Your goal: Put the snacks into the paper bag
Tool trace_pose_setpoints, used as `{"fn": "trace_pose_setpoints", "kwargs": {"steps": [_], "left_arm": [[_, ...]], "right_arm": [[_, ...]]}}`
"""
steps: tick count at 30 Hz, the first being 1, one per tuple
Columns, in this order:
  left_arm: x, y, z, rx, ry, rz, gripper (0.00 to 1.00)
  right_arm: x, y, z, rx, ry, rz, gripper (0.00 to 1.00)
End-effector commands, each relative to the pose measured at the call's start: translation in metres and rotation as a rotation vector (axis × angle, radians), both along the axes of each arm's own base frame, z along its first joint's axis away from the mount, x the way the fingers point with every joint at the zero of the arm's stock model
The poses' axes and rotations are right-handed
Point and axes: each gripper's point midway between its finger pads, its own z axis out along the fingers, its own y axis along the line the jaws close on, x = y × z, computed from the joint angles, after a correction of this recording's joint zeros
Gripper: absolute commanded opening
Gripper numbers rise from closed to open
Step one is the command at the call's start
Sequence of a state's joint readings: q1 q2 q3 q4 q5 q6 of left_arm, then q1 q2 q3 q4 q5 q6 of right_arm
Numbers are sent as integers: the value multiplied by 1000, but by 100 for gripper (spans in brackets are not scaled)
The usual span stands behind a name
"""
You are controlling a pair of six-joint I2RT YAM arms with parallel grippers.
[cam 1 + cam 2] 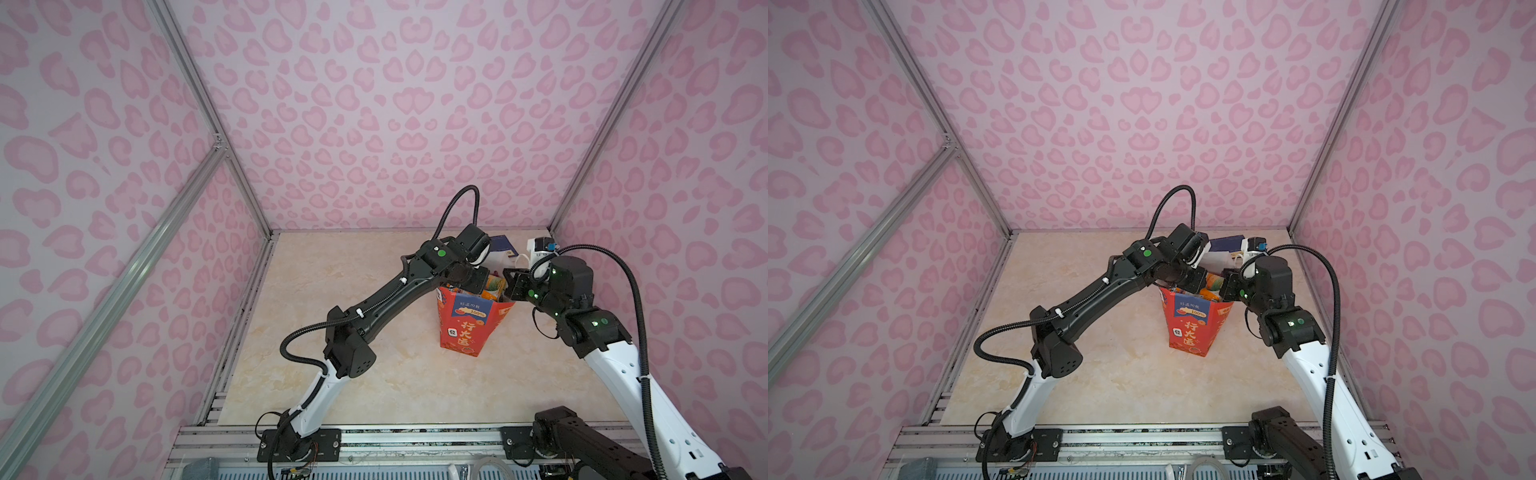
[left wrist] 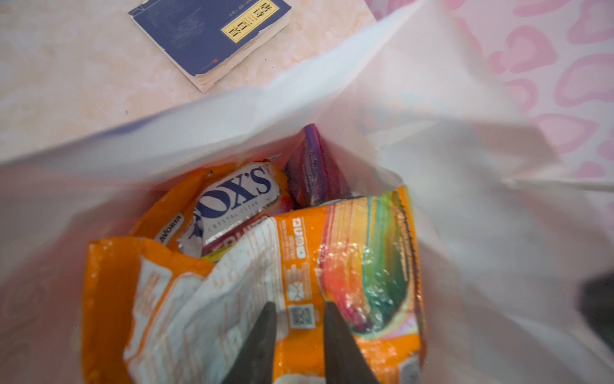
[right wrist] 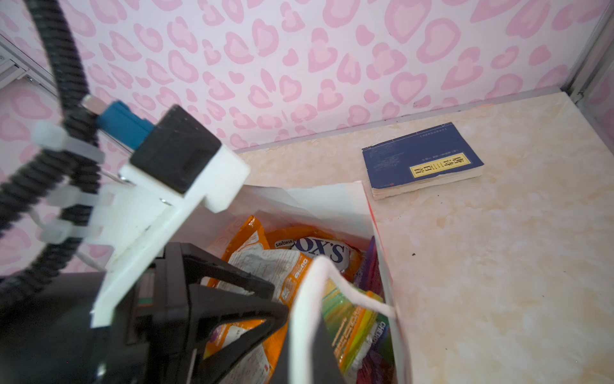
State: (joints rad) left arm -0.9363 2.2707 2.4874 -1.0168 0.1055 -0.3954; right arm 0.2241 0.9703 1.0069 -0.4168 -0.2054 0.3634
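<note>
— Orange plastic, right below the left gripper (image 2: 299, 306): is that packet held?
— No. Its jaws are spread, with the tips pointing down into the paper bag (image 1: 461, 332). The orange packet (image 2: 365, 266) lies just under them, and its printed code square shows in the gap between them.
— What sits beyond the tips?
— Deeper in the bag there is a packet printed FOX'S (image 2: 239, 196). Beside that, a purple packet (image 2: 312, 166) stands on edge against the white inner wall. All the snacks in view are inside the bag.
— And the bag itself?
— It stands upright on the bench (image 1: 332, 332), between the two grippers, with its mouth open.
— The right gripper (image 1: 510, 286)?
— It is at the bag's rim, on the side opposite the left jaws, and its jaws are pressed together. The white cord handle (image 3: 315, 266) loops up right by them. Whether they pinch cord or paper I cannot tell. A yellow-green packet (image 3: 349, 319) lies just beside them, inside the bag.
— Anything outside?
— A dark blue book (image 3: 422, 163) lies flat on the bench, beyond both pairs of jaws and just past the bag.
</note>
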Motion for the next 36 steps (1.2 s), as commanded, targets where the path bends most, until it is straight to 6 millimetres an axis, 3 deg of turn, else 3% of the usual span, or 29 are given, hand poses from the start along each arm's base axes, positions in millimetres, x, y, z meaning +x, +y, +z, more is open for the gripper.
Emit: {"fn": "trace_pose_setpoints", "kwargs": {"steps": [1, 7, 10, 13, 17, 21, 29, 33, 36], "left_arm": [[-24, 6, 94, -214, -41, -47, 45], [-54, 34, 173, -349, -120, -98, 72], [-50, 67, 188, -301, -215, -13, 89], [-46, 99, 190, -227, -294, 65, 98], [-33, 137, 178, -97, -374, 196, 98], [-18, 148, 147, -2, -337, 264, 98], [14, 134, 88, 123, -245, 305, 99], [27, 124, 63, 157, -202, 303, 92], [36, 119, 47, 186, -182, 311, 81]], "right_arm": [[1, 2, 1, 3, -9, 6, 0], [1, 1, 2, 4, -12, 5, 0], [0, 1, 2, 4, -12, 5, 0], [0, 1, 3, 4, -14, 5, 0], [1, 2, 3, 5, -14, 7, 0], [2, 2, 0, 6, -5, 8, 0], [2, 2, -1, 1, -5, 4, 0], [2, 1, 0, -1, -7, 3, 0], [2, 1, 0, 1, -7, 3, 0]]}}
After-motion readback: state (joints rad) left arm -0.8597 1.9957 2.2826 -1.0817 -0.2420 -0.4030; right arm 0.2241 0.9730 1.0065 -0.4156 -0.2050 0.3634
